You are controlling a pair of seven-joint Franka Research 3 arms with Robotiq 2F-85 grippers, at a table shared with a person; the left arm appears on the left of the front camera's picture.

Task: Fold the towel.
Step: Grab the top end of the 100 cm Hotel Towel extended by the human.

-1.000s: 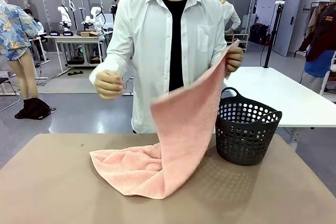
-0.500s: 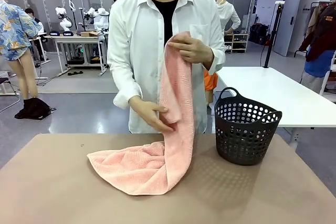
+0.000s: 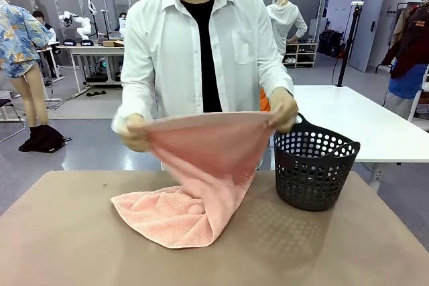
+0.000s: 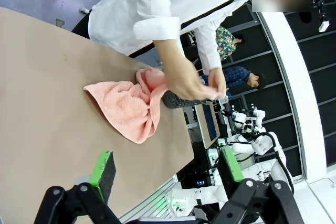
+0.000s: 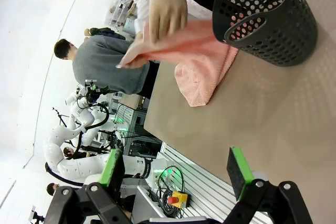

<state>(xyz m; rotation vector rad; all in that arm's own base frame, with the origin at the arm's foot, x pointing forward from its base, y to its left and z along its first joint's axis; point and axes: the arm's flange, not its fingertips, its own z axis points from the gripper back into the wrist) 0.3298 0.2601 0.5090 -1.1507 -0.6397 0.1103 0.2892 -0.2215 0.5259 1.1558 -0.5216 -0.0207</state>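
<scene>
Here, hands point(image 3: 134, 132) stretching towel point(image 3: 201, 159), apparently taut, left gripper point(image 4: 167, 166) and right gripper point(image 5: 175, 169) agape

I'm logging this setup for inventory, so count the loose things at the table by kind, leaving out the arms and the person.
Pink towel: 1
Black perforated basket: 1
Total: 2

towel point(image 3: 171, 216): salmon-pink | basket point(image 3: 315, 179): black, round-hole pattern | table point(image 3: 67, 232): tan | person's shirt point(image 3: 167, 45): white over black
</scene>
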